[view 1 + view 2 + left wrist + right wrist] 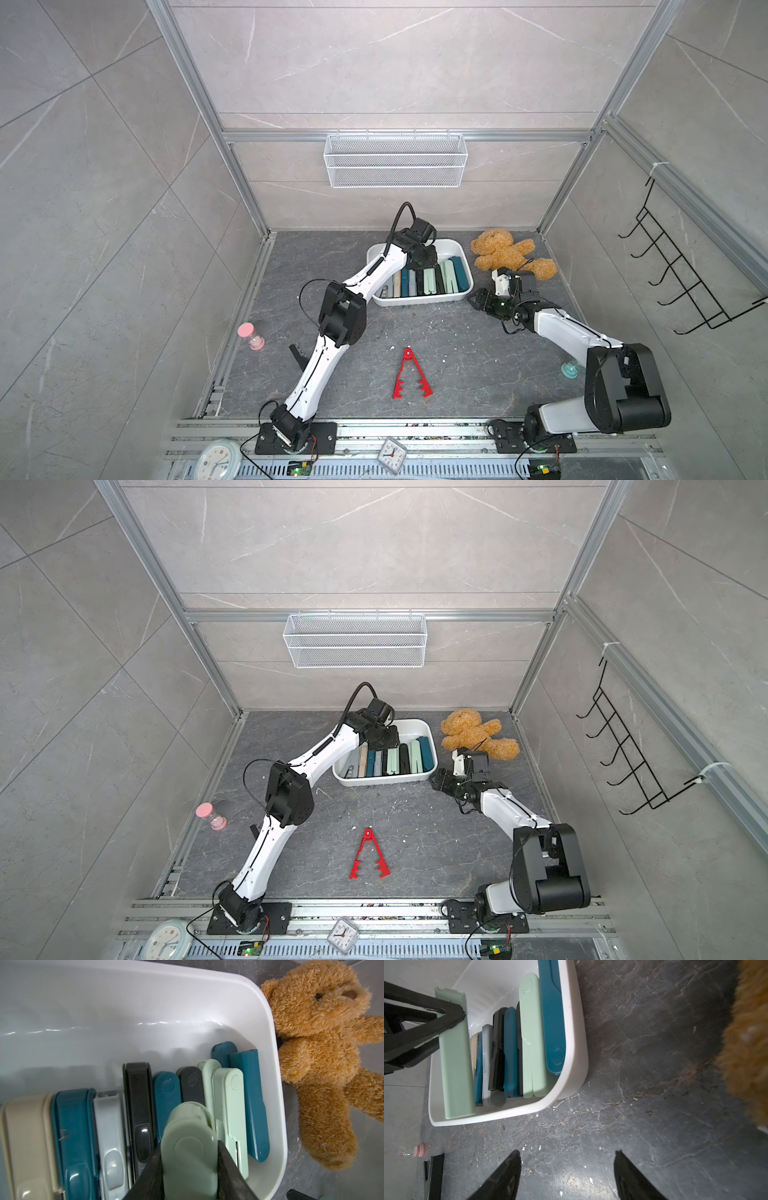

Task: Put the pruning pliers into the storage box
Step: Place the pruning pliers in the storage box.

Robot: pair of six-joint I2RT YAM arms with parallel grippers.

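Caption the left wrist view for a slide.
Left gripper holds mint green pruning pliers in the white storage box; teddy bear beside it.

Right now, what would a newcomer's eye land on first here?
The red toothed pliers lie splayed in a V on the dark floor, front centre. Behind, the white storage box holds a row of pliers, and the left end effector grips a mint green pliers over that row. A brown teddy bear lies beside the box.

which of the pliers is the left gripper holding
The mint green pliers, clamped in the left gripper over the row in the storage box. The rest there lie loose; the red toothed pair sits on the table.
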